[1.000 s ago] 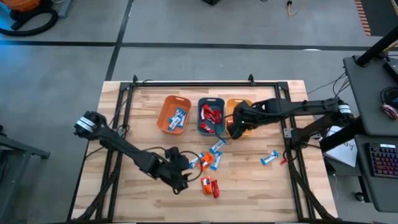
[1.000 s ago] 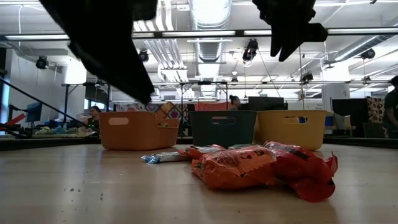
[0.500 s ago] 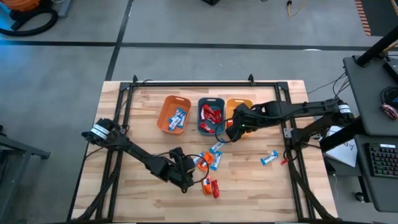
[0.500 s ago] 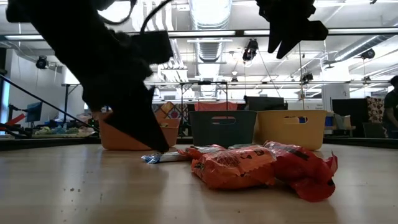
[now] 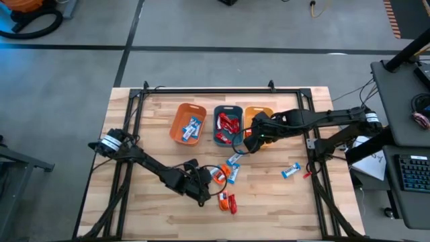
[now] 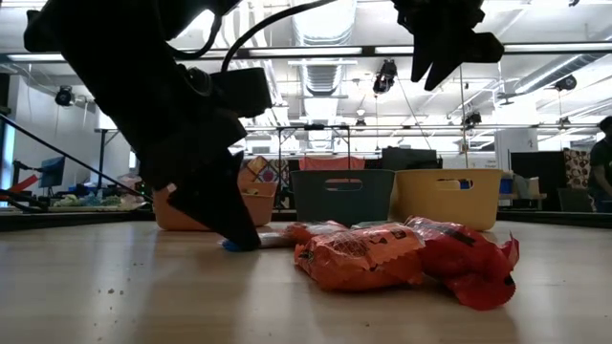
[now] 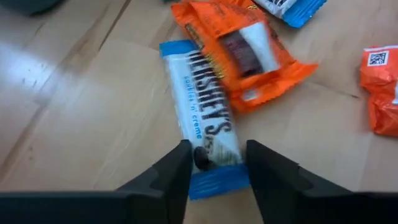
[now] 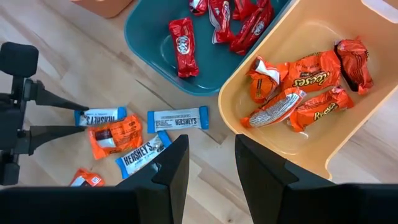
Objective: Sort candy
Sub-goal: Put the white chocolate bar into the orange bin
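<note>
A blue-and-white wrapped candy bar [image 7: 206, 127] has dark lettering; the crinkled orange candy packet [image 7: 242, 53] beside it carries a brown panel, perhaps a logo. Red wrapped candies [image 8: 181, 45] fill the teal plastic bin [image 8: 140, 53]; orange ones [image 8: 311, 78] the yellow-orange plastic bin [image 8: 367, 134].

Three bins [image 5: 222, 125] stand side by side toward the tabletop's [image 5: 154, 212] far edge (each holds candy). In front of the bins, loose candy [image 5: 227, 173] lies clustered; one piece [image 5: 291, 171] lies apart, to the cluster's right.
</note>
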You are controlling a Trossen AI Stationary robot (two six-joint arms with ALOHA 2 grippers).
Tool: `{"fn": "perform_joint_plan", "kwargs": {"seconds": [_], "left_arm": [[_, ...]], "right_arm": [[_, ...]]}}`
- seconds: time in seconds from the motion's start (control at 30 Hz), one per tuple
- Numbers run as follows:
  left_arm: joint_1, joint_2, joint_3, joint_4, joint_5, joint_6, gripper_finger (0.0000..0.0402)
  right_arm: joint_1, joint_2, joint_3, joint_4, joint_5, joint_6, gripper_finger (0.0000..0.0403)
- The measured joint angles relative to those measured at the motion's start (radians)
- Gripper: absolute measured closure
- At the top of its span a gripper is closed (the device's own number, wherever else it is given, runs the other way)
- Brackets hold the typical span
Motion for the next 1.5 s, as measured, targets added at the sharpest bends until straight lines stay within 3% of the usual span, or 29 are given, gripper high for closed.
{"fn": "perform_joint_plan", "kwargs": {"seconds": [0.23,0.53,1.0,1.3,1.5], "left_arm": [[0.002,-0.003,-0.003,-0.009,0.011,-0.007,0.0336],[0.004,-0.058,-0.009,-0.047,0.033,0.009,0.0340],[0.003,-0.158,-0.009,-0.054,0.051,0.059,0.0399],[0.024,-0.406,-0.007,-0.187,0.016,0.025,0.0402],[0.155,-0.593,-0.007,-0.432,-0.102,-0.022,0.0401]], "right_arm": [[0.000,0.000,0.000,0.000,0.000,-0.007,0.0280],[0.014,0.000,0.000,0.000,-0.001,-0.017,0.0280],[0.055,0.000,0.000,0.001,0.000,-0.041,0.0280],[0.055,0.000,0.000,0.001,0.000,-0.046,0.0280],[0.055,0.000,0.000,0.030,0.016,-0.046,0.0280]]}}
